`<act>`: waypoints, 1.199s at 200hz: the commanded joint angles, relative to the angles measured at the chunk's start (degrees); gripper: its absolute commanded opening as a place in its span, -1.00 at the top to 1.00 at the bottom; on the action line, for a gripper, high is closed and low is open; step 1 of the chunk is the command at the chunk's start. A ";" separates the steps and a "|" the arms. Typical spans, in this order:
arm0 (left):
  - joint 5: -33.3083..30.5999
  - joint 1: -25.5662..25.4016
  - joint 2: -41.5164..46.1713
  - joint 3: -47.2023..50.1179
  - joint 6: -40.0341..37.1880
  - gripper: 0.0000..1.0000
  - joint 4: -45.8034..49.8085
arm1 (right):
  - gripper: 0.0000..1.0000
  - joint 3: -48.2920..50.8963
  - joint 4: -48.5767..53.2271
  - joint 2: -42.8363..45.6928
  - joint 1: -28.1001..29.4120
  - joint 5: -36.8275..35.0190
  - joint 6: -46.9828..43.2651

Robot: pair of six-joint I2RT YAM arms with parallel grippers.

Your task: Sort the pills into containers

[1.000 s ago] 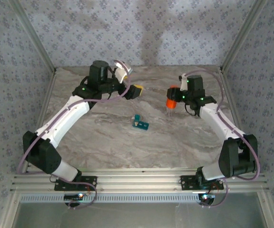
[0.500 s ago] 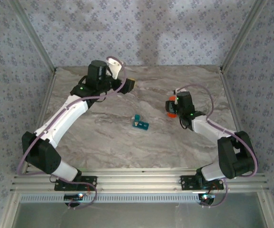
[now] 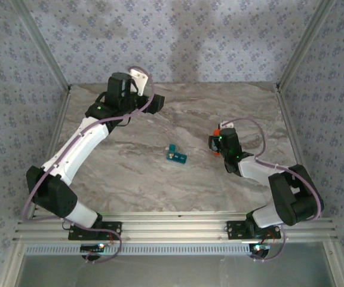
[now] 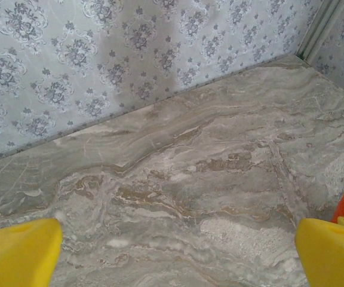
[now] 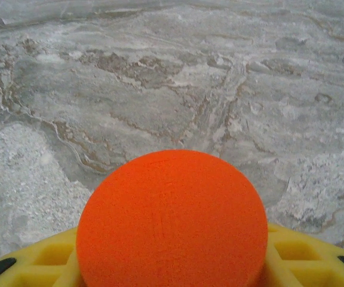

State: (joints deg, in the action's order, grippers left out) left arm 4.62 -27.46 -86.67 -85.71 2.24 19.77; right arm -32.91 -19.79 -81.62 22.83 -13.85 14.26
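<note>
Teal box (image 3: 176, 156), seemingly near end effector (image 3: 216, 143)

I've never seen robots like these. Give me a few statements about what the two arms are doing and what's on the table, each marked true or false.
1. The right gripper is closed on an orange bottle. True.
2. The left gripper is clamped on the teal pill box. False: its jaws stand wide open with nothing between them, and the pill box lies apart from it.
3. The teal pill box rests on the table, in the space between the two arms. True.
4. The table is plain white. False: it has a grey and brown marble pattern.
</note>
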 commanded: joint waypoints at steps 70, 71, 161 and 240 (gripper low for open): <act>-1.41 0.13 -0.67 -1.50 2.46 -0.99 -0.64 | -0.45 3.57 -3.19 2.73 3.09 -5.23 3.12; -1.44 0.13 -0.68 -1.49 2.57 -0.99 -0.71 | -0.46 3.52 -3.04 2.80 3.09 -5.23 3.08; -2.86 0.91 -0.23 4.41 8.66 -0.98 -8.80 | -0.65 -13.46 24.23 18.43 -1.96 8.71 3.02; 0.99 2.49 -3.13 6.63 6.72 -0.98 -7.89 | -0.59 -32.58 44.46 4.34 2.46 33.31 4.94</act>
State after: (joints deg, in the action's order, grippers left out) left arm 3.84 -25.50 -88.18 -78.70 10.52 11.18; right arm -62.92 15.14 -72.53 22.50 9.45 18.24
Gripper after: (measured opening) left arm 0.992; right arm 0.796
